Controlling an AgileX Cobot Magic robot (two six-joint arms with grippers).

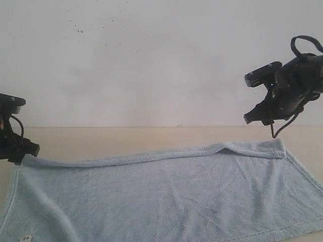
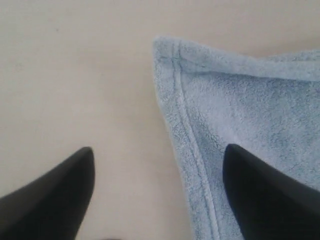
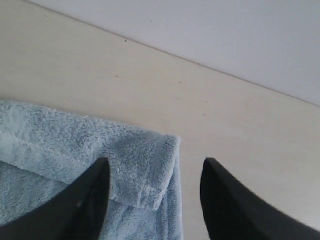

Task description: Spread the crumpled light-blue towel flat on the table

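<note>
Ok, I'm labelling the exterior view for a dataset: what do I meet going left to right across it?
The left gripper at the towel's far left corner → the towel spread across the middle → the right gripper, raised above the towel's folded far right corner.

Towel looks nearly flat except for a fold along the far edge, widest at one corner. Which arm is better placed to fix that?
Right. The right gripper hangs open over the folded-over corner of the pale light-blue fluffy towel. The left gripper sits at the opposite far corner, where only a narrow strip is folded over.
</note>
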